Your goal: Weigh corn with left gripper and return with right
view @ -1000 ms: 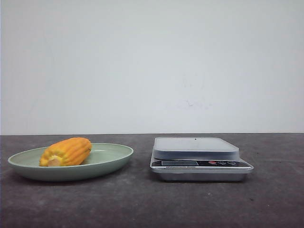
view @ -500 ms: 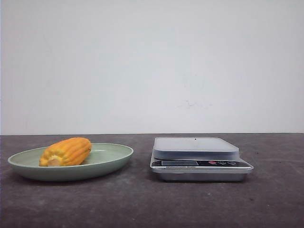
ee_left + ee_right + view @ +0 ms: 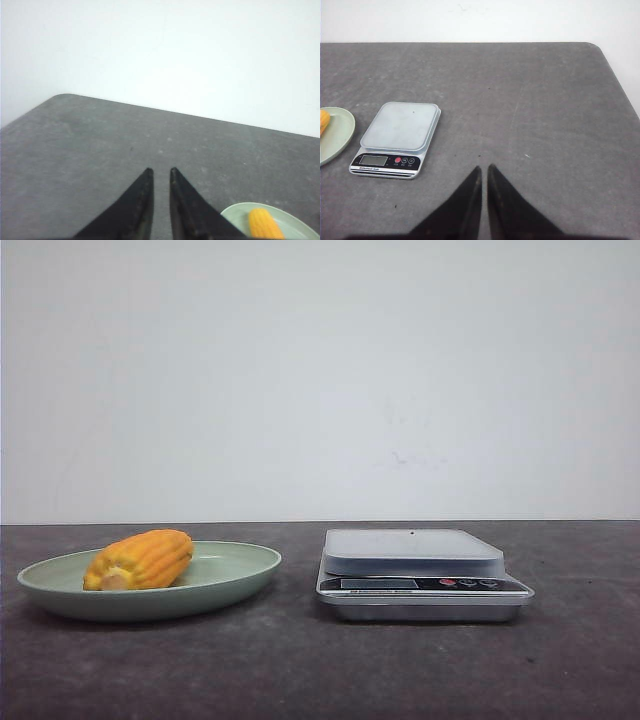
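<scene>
Corn point(image 3: 139, 559), a stubby yellow-orange cob, lies on a pale green round plate point(image 3: 235, 571) toward the dark grey surface's point(image 3: 300, 660) left edge, beside a silver digital scale point(image 3: 420, 575). Both grippers' fingers, left point(image 3: 160, 172) and right point(image 3: 484, 169), stand narrow, holding nothing.

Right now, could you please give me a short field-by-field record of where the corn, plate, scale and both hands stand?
corn: lying on its side in the plate, pale cut end toward the camera in the front view
plate: pale green, on the table left of the scale
scale: platform bare, display toward the robot
left hand: empty, fingers nearly together, above the table, short of the plate
right hand: empty, fingers nearly together, above bare table, off to one side of the scale
task stage: corn not yet picked up
</scene>
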Available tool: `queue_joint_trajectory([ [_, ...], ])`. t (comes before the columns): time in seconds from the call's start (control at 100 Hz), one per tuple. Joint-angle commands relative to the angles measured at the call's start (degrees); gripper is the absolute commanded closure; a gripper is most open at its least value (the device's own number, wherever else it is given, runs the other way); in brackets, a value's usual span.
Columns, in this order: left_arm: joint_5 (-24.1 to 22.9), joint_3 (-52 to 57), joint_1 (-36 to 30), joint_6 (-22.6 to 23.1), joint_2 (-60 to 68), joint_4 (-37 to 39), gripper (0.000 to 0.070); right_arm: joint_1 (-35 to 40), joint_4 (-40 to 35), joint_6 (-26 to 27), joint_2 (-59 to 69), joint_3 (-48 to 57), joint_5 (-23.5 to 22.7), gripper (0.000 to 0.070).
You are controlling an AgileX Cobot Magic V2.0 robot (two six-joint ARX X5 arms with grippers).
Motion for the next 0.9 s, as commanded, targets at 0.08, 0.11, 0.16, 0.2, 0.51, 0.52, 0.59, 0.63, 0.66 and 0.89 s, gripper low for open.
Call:
queue_joint_trajectory([
  [0.08,4.68,-11.39,0.68,0.98,-0.13,11.89,0.0683,0.15,0.76,0.52,-0.11,0.85,-0.02,0.0689],
  [0.11,5.90,-13.57,0.98,0.96,-0.17,14.34,0.0683,0.15,0.74,0.50,-0.11,0.85,0.00,0.0689],
  [0.16,7.54,-16.98,1.55,0.96,-0.20,18.10,0.0683,0.15,0.74,0.50,-0.11,0.85,0.00,0.0689],
  [0.2,8.28,-19.41,1.92,0.94,-0.20,20.48,0.0684,0.15,0.76,0.50,-0.11,0.85,0.00,0.0689],
  [0.51,9.62,-28.44,3.50,-1.77,-0.20,24.20,0.0684,0.15,0.76,0.52,-0.11,0.85,-0.02,0.0689],
  [0.52,9.62,-28.44,3.50,-1.70,-0.20,24.09,0.0684,0.15,0.76,0.50,-0.11,0.85,-0.02,0.0689],
  [0.59,9.60,-28.44,3.58,-0.70,-0.20,22.62,0.0683,0.15,0.79,0.50,-0.11,0.85,-0.02,0.0689],
  [0.63,9.60,-28.44,3.65,0.00,-0.20,21.77,0.0683,0.15,0.76,0.50,-0.11,0.85,-0.02,0.0689],
  [0.66,9.60,-28.44,3.65,0.37,-0.20,21.00,0.0684,0.15,0.79,0.52,-0.11,0.85,-0.02,0.0689],
  [0.89,9.57,-28.44,3.69,0.61,-0.20,20.48,0.0683,0.15,0.76,0.52,-0.11,0.85,-0.02,0.0689],
])
